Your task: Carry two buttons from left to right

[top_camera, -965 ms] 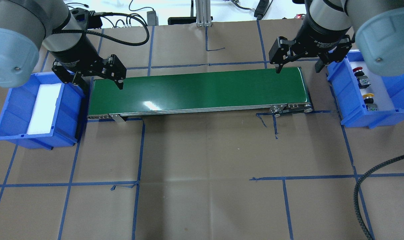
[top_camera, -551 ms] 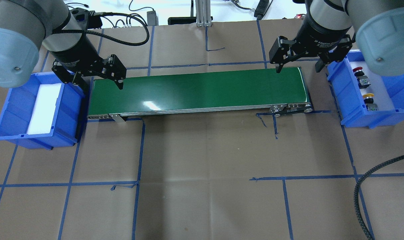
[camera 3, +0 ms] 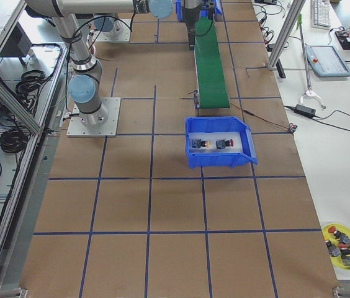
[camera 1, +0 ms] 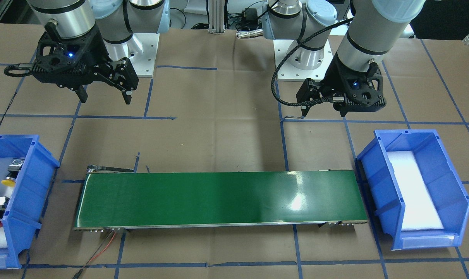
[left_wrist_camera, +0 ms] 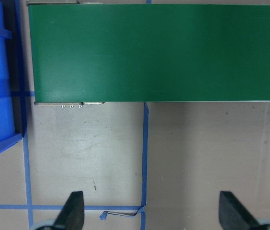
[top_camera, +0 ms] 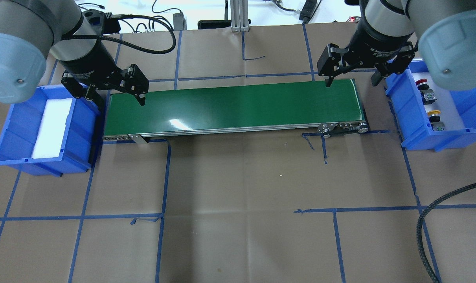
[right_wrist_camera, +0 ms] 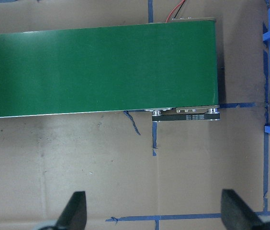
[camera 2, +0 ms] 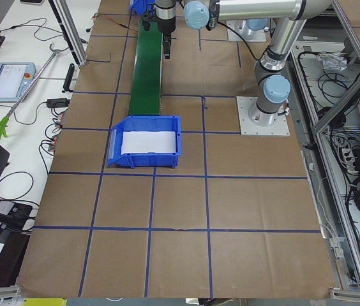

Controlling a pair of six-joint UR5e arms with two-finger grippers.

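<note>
Nearest the table's left edge of all I see is the left blue bin (top_camera: 21, 118), with only a white foam pad (top_camera: 53, 127) in it. Just to its right hangs my left gripper (top_camera: 119, 100), its jaws spread wide with nothing between them. The wrist view shows its fingertips (left_wrist_camera: 73, 213) over brown paper (top_camera: 238, 177) and blue tape lines (left_wrist_camera: 144, 153), on my side of the belt's left end. The green conveyor belt (top_camera: 238, 106) runs left to right along the table's far-edge side, between the two bins, and its surface is bare. At its right end hangs my right gripper (top_camera: 352, 80), jaws equally wide and holding nothing, also over paper on my side of the belt. The right blue bin (top_camera: 403, 106) stands just beyond it, toward the table's right edge. Both buttons lie in that bin on a white pad. The red button (top_camera: 425, 89) is nearer the far edge and the yellow button (top_camera: 436, 120) nearer me, the two apart from each other. They sit outside my right jaws, to their right past the bin's wall. They are well apart from my left jaws, a whole belt length away.
</note>
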